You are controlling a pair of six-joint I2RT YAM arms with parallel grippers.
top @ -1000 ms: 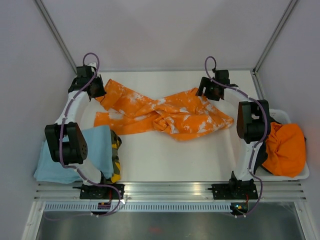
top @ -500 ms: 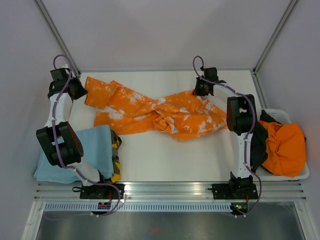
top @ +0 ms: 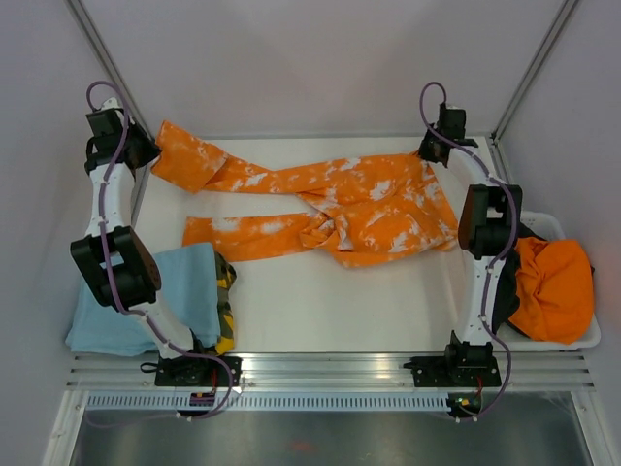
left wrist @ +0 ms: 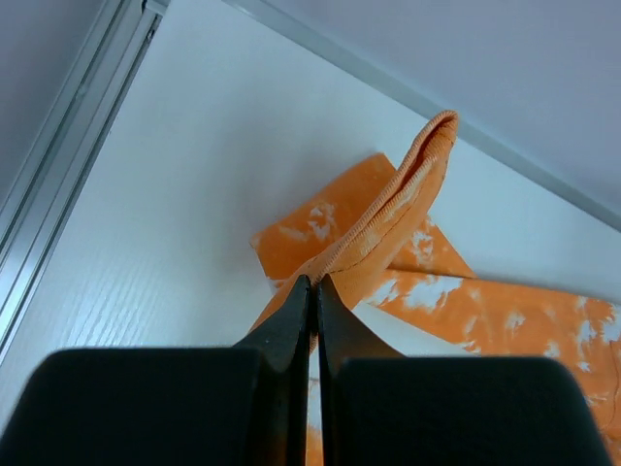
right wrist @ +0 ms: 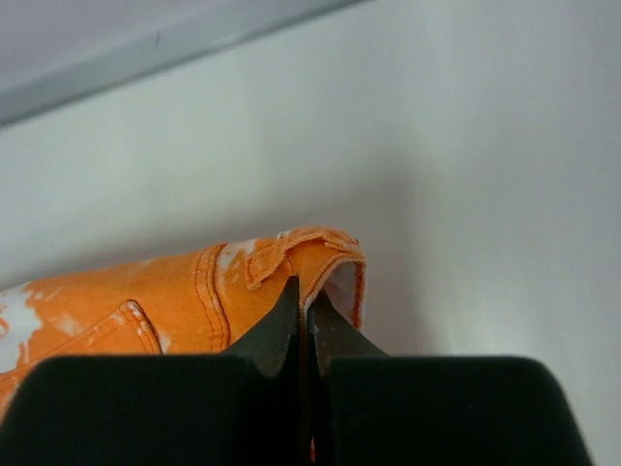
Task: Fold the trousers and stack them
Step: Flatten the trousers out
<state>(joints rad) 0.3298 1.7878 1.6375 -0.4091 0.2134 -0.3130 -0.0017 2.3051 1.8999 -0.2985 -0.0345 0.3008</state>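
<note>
Orange trousers [top: 369, 209] lie stretched across the far half of the table [top: 320, 311], my left gripper [left wrist: 312, 282] pinching one hemmed end at far left and my right gripper [right wrist: 303, 287] pinching the waistband at far right, both jaws pressed tight on cloth.

Bright, even, diffuse overhead light; soft faint shadows; wrist-view foregrounds blurred.

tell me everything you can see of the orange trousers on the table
The orange trousers look like denim, splotched white. They lie unfolded across the far side of the table, twisted and bunched mid-way. The left gripper pinches one leg's hem, lifted at far left; the right gripper pinches the waistband at far right. The other leg rests flat.
</note>
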